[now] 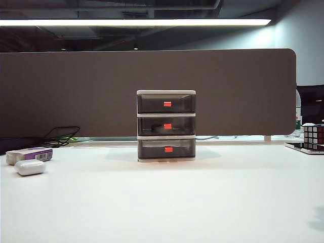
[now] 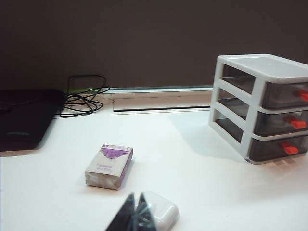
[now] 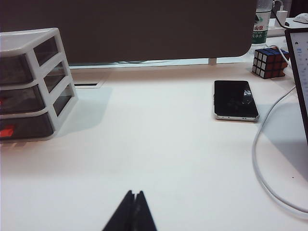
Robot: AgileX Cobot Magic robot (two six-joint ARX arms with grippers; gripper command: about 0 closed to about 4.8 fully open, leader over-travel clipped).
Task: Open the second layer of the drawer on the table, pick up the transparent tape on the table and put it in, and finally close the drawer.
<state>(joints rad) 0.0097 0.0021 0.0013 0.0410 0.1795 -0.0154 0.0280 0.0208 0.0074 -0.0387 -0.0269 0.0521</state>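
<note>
Task looks finished: dark shape, likely the transparent tape (image 1: 159,127), sits inside the second layer of the drawer (image 1: 166,126), frame centre, all fronts flush. Left end effector (image 2: 135,217) pressed together, empty, over white case (image 2: 160,213); purple-and-white box (image 2: 109,166) beside. Right end effector (image 3: 132,216) pressed together, empty, over bare desk (image 3: 159,159); this view shows phone (image 3: 235,99). Next: nothing but staying parked

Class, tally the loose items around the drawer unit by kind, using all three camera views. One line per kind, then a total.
Purple-and-white box: 1
White rounded case: 1
Phone: 1
Puzzle cube: 1
Black cable coil: 1
White cable: 1
Water bottle: 1
Total: 7
</note>
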